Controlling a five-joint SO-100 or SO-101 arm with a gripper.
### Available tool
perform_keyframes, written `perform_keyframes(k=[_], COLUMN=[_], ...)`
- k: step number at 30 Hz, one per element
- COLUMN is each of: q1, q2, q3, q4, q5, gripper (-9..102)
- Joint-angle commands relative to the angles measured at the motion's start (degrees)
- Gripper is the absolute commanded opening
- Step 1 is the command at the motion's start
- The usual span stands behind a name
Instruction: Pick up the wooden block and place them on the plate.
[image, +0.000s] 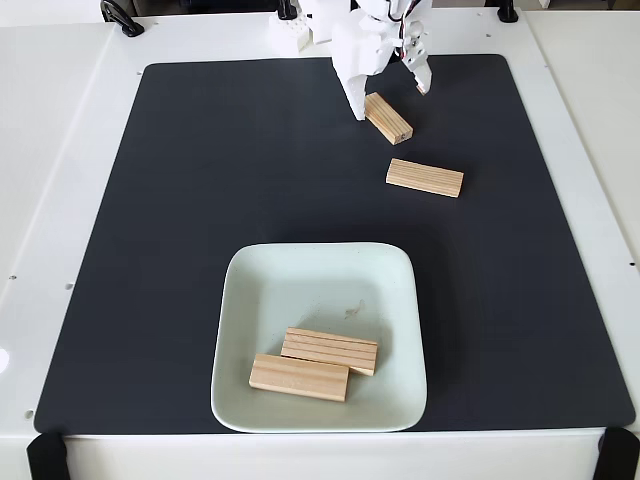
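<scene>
In the fixed view, the pale mint-white plate (300, 285) sits near the front of the black mat and holds two wooden blocks, one (330, 351) overlapping the edge of the other (299, 377). A third wooden block (425, 178) lies flat on the mat behind the plate, to the right. A fourth wooden block (390, 120) lies slantwise at the back. My white gripper (390, 103) is open over that block's far end, its thick finger (356, 98) touching the block's left side and its thin finger (423, 80) apart on the right.
The black mat (180, 220) covers most of the white table (50, 150). Black clamps sit at the table's front corners (46, 455) and along its back edge (122, 18). The arm's white base (300, 30) stands at the back centre.
</scene>
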Motion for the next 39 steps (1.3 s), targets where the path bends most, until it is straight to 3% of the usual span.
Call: perform_keyframes(k=[1,7,20,28,39], q1=[0.0,0.7,0.3,0.9,1.0], q2=[-0.9,-1.9,-2.0,-0.7,8.0], q3=[-0.7,-0.7,-0.3,-2.4,-23.3], q4=[-0.6,-4.5,-4.6,-4.2,-4.7], q5=[-0.2,0.4,0.5,1.0,27.9], gripper=[39,29,0,0,0])
